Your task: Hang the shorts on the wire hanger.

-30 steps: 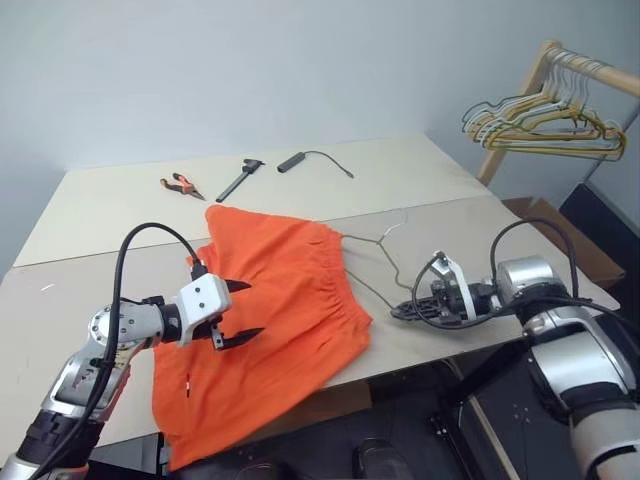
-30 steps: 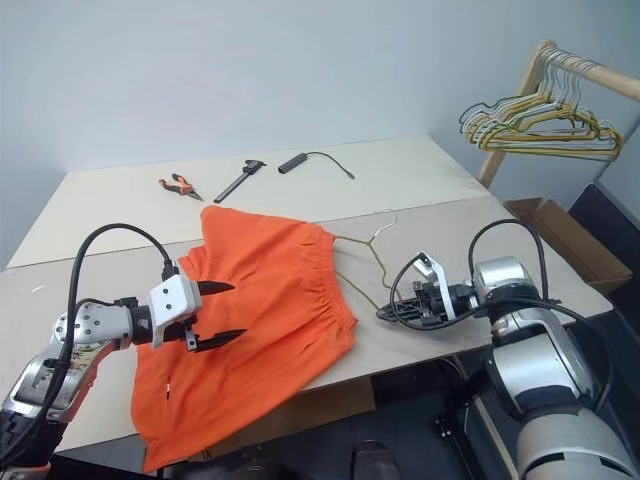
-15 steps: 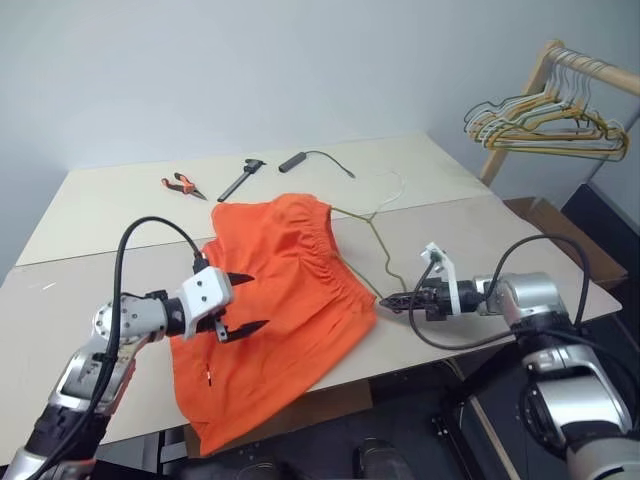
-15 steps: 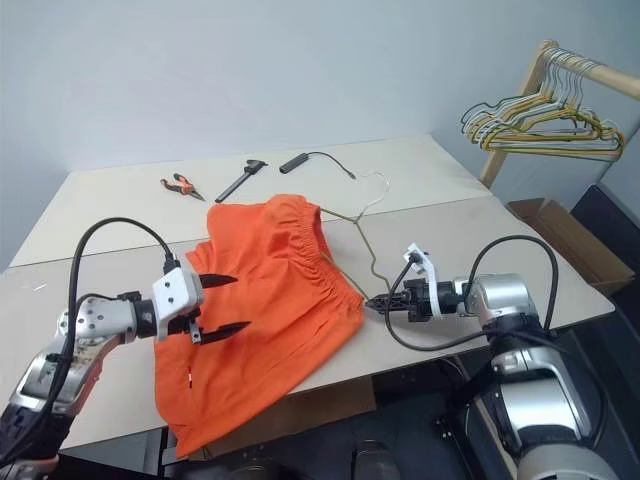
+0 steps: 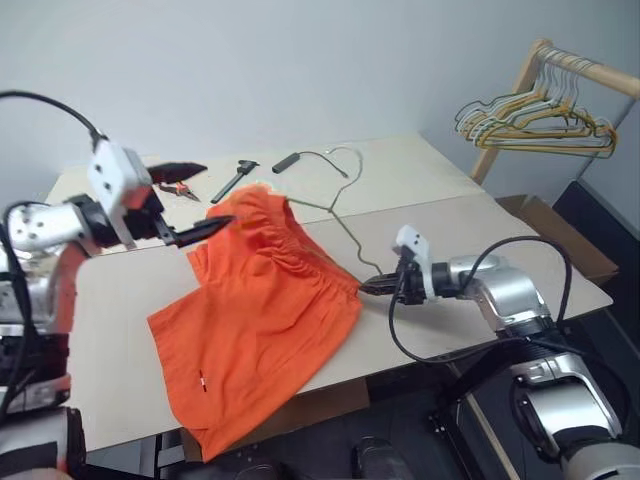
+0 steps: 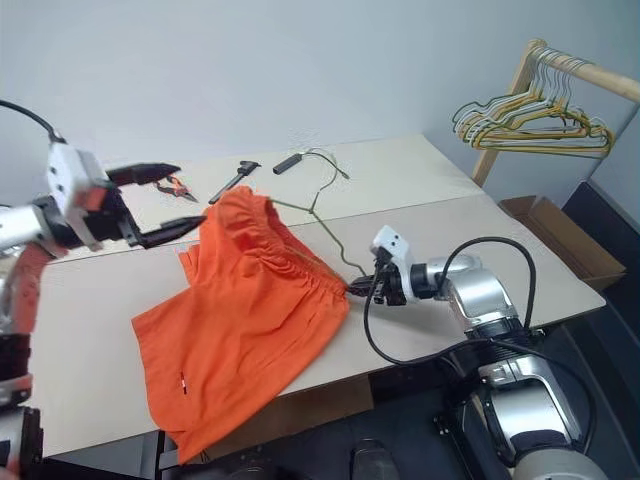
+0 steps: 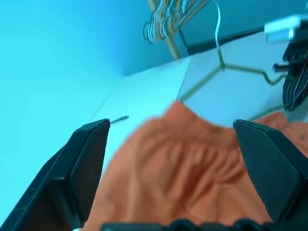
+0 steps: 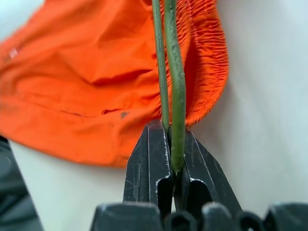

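Orange fabric, the shorts (image 5: 262,320), lies spread over the middle of the pale counter (image 5: 480,230), its lower edge drooping off the near side and its gathered waistband lifted at the far end. To the left, the left gripper (image 5: 192,198) hovers above the counter just beside that raised waistband, jaws wide apart and empty. The wire hanger (image 5: 335,205) is threaded into the waistband and tilts up, hook (image 5: 338,152) raised. On the right, the right gripper (image 5: 368,287) has its jaws clamped on the hanger's corner at the shorts' edge.
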You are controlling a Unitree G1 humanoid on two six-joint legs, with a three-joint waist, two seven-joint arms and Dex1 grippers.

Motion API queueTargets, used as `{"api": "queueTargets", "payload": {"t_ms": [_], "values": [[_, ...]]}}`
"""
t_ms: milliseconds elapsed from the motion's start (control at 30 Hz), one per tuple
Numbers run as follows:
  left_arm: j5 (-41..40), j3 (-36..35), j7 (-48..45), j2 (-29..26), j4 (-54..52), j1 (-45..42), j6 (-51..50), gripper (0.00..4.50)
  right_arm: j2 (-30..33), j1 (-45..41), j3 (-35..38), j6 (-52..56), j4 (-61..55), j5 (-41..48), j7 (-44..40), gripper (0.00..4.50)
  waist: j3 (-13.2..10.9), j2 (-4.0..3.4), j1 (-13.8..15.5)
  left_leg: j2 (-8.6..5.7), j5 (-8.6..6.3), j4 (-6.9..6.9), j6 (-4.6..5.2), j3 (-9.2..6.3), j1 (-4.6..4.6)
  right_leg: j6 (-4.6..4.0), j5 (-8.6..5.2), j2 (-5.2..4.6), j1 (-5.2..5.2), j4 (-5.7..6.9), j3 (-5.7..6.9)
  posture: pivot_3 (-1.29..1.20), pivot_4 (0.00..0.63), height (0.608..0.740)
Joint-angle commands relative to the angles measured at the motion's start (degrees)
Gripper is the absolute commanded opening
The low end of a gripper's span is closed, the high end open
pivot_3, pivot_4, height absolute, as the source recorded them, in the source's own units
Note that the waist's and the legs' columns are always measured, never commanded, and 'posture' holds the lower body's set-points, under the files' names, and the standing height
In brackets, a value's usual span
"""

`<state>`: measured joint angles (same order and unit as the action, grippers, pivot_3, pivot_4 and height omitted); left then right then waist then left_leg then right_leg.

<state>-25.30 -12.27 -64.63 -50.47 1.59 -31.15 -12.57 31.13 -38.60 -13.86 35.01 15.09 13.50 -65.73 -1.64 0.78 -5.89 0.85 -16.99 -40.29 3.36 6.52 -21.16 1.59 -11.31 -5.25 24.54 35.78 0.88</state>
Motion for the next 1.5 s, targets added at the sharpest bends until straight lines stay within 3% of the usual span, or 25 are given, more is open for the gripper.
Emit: {"api": "queueTargets", "payload": {"t_ms": [33,233,633,800,933,1000,1267,1500], "values": [[0.57,1.29,-5.9,-3.28,2.82,-2.54,1.88,4.47,0.35,-3.42,-1.0,-2.65,-2.57,-2.05,-0.07,0.0,0.0,0.0,-0.03,0.0,0.01,0.0,-0.02,0.02,0.01,0.01,-0.01,-0.01,0.0,0.01,-0.02,-0.1,0.0,0.74],[4.11,6.7,-15.64,-5.7,9.7,-6.09,6.32,4.47,-0.73,-6.2,-3.37,-2.94,-4.86,-3.85,-0.32,0.0,0.0,0.0,0.15,0.01,0.02,0.0,-0.04,0.03,0.0,0.01,-0.01,0.01,0.01,0.02,0.0,-0.11,0.0,0.74],[10.93,14.33,-25.68,-3.7,28.16,-18.83,11.21,4.47,-0.32,-7.03,-6.79,-3.75,-9.65,-5.63,-1.95,0.0,-0.01,0.01,-0.05,-0.01,0.0,-0.09,0.01,0.09,-0.12,0.09,-0.07,0.01,0.06,0.0,0.02,-0.12,0.0,0.74],[9.07,19.53,-27.87,-5.12,30.8,-19.6,10.5,4.47,0.08,-6.6,-7.47,-3.43,-11.38,-6.26,-2.0,0.0,-0.01,0.02,-0.56,-0.01,-0.03,-0.13,0.05,0.09,-0.22,0.13,-0.09,-0.02,0.11,0.04,0.0,-0.13,0.0,0.74],[5.58,23.52,-27.87,-6.06,30.42,-19.38,9.8,3.6,0.67,-6.35,-7.75,-2.6,-12.69,-5.92,-2.81,0.0,-0.01,0.02,-0.97,0.0,-0.05,-0.27,0.09,0.09,-0.56,0.14,-0.09,-0.03,0.44,0.11,-0.03,-0.14,0.0,0.74],[4.92,24.44,-27.87,-5.81,30.4,-19.34,9.76,2.88,0.92,-6.34,-7.88,-2.25,-13.28,-5.98,-2.97,0.0,-0.01,0.02,-1.2,0.04,-0.05,-0.54,0.09,0.06,-0.93,0.14,-0.09,0.0,0.72,0.26,-0.02,-0.14,0.0,0.74],[2.41,26.56,-27.87,-5.22,30.7,-19.03,10.09,0.18,1.84,-5.49,-9.11,-2.53,-14.89,-7.34,-2.86,0.0,-0.01,0.02,-1.45,0.02,-0.19,-0.69,0.33,0.08,-0.97,0.18,-0.1,-0.03,0.71,0.25,-0.04,-0.16,0.0,0.74],[3.52,28.32,-27.87,-5.58,31.43,-18.24,12.9,0.03,1.61,-4.73,-9.48,-3.69,-15.28,-8.9,-1.79,0.0,-0.01,0.02,-1.47,0.02,-0.18,-0.72,0.31,0.07,-0.97,0.18,-0.1,-0.02,0.71,0.26,-0.04,-0.16,0.0,0.74]]}}
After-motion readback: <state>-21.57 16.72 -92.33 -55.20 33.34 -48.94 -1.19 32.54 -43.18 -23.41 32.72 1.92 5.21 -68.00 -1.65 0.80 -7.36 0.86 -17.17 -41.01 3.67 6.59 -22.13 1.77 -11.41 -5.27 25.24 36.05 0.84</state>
